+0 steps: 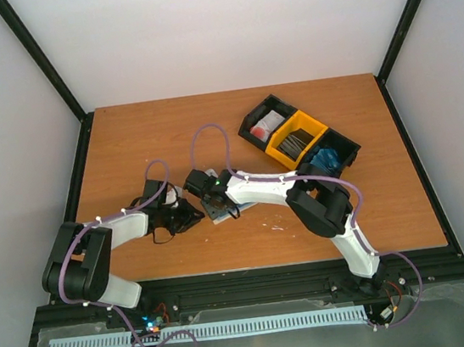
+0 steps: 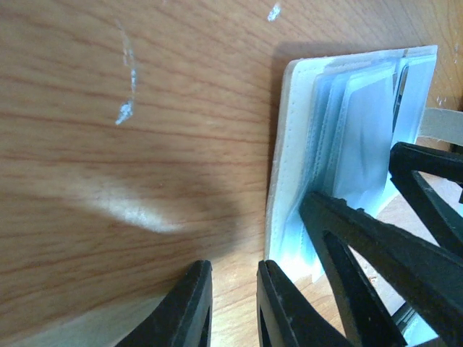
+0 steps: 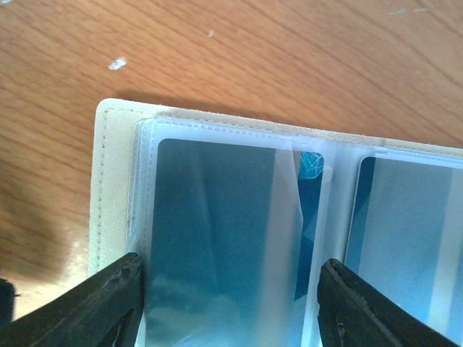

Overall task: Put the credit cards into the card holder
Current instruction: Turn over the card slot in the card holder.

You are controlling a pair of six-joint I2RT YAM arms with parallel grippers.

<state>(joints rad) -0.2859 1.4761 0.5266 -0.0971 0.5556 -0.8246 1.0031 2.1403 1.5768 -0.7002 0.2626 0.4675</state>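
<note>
At left, left gripper (image 2: 231,278): fingers close together, slim gap, only bare table (image 2: 108,144) between, just beside card holder (image 2: 289,181) edge. Card holder lies open mid-table; top view hides most of it behind arms. Right gripper (image 3: 228,289): fingers wide apart, straddling clear sleeve (image 3: 145,144) with blue credit card (image 3: 217,231) behind plastic; second card (image 3: 412,238) in next sleeve. Only top view shows bins (image 1: 296,141), back right, well apart
</note>
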